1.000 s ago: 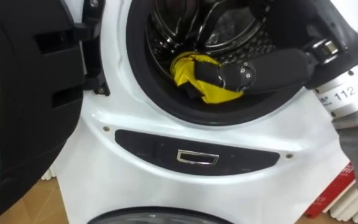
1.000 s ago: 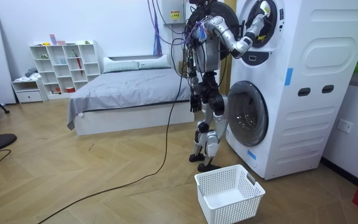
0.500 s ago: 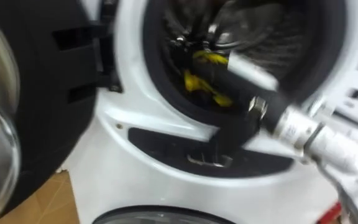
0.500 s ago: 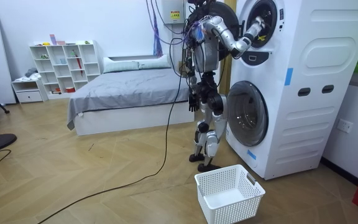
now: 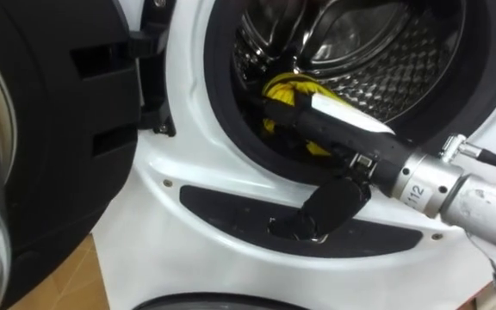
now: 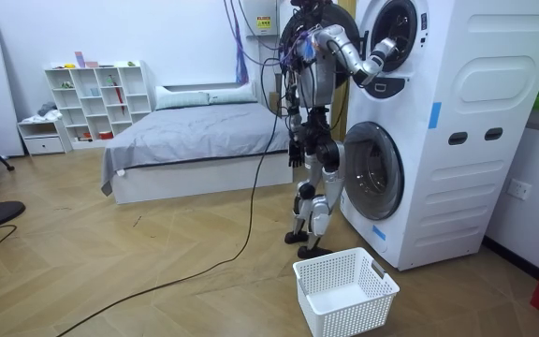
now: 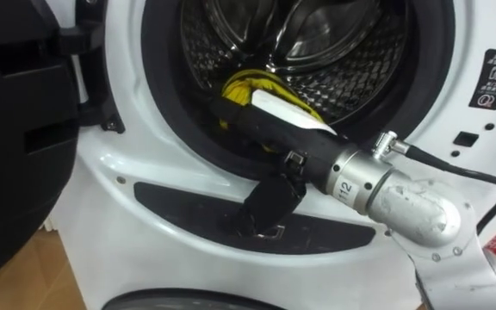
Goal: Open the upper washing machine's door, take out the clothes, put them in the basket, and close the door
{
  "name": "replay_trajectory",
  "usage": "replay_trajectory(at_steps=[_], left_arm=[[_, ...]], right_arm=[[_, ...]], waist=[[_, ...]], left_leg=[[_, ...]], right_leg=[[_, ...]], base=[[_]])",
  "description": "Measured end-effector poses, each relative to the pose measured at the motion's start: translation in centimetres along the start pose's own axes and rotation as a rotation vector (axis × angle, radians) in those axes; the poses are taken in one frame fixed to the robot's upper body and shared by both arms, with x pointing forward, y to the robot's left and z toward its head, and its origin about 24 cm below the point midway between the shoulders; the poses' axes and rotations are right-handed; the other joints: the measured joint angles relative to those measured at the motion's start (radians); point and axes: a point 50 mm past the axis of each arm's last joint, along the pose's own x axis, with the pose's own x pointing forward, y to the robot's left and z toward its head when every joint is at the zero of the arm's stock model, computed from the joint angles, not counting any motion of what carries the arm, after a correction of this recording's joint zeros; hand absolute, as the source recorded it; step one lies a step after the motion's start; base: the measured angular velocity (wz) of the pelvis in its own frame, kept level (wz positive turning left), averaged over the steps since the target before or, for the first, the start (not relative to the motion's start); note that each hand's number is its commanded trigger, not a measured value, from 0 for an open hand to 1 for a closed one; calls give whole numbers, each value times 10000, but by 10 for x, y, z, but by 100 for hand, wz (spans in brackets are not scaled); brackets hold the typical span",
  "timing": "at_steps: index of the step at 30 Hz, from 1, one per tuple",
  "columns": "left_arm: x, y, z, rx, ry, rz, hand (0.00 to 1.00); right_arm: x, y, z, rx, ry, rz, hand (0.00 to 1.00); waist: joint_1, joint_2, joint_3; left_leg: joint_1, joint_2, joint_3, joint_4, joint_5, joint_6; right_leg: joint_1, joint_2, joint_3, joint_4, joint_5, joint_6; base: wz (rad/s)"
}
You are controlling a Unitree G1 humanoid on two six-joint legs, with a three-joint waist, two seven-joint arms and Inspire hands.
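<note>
The robot stands on the wooden floor (image 6: 157, 271) close against the stacked washing machine (image 6: 466, 131), its right arm raised and its right hand (image 6: 387, 47) at the mouth of the open upper drum (image 6: 398, 26). A white basket (image 6: 344, 292) sits on the floor just beside its feet. A bed (image 6: 195, 140) lies behind it.

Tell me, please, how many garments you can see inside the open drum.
1: a yellow garment at the front of the drum, under the right hand. Others may be hidden behind the arm.
</note>
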Motion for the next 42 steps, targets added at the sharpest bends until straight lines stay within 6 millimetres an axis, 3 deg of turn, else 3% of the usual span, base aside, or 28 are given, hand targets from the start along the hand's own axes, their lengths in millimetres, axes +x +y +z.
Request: replay_trajectory(at_steps=[2, 4, 6, 16, 21, 27, 35, 42], left_arm=[[0, 0, 0, 1, -9, -2, 0], [0, 0, 2, -1, -50, 9, 0], [0, 1, 3, -15, -147, 176, 0], [0, 4, 1, -274, -381, 603, 0], [-1, 5, -11, -911, -86, 809, 0], [-2, 0, -26, -1156, 282, 732, 0], [-2, 0, -28, -1176, 325, 785, 0], [-3, -2, -32, -1176, 396, 910, 0]], right_arm=[[-1, -1, 1, -148, 5, -59, 0], [-1, -1, 3, -332, 12, -74, 0], [-1, -1, 3, -389, -8, -85, 0], [-2, -4, 4, 271, -434, -305, 0], [-12, -19, 6, 729, -734, -956, 0], [-23, -36, 5, 711, -674, -2139, 0], [-26, -45, 0, 2659, -1540, -3276, 0], [-29, -51, -7, 3151, -1387, -4225, 0]], waist=[[-20, -2, 0], [-38, -10, 1], [-55, -34, 8], [-153, -155, 28], [-229, -173, 11], [-410, -121, 44], [-474, -108, 45], [-455, -49, 31]], left_leg=[[-9, -2, 29, -5, 0, -1], [-11, -16, 48, -3, 0, -1], [-8, -19, 44, 2, 2, -3], [47, -11, 44, -76, 2, -3], [42, -25, 27, -87, 5, 3], [41, -61, -10, -99, 7, 6], [76, -110, -111, -77, 7, 7], [59, -163, -254, -73, 0, 19]], right_leg=[[1, 8, 1, -11, 74, -136], [2, -1, -5, -22, 206, -476], [5, -7, -26, -22, 226, -559], [44, -6, -33, -148, 222, -561], [44, -13, -64, -167, 231, -556], [67, -45, -76, -196, 203, -510], [231, -88, -236, -320, 186, -455], [268, -137, -359, -324, 149, -392]], base=[[0], [0], [0], [0], [0], [1], [6], [7]])
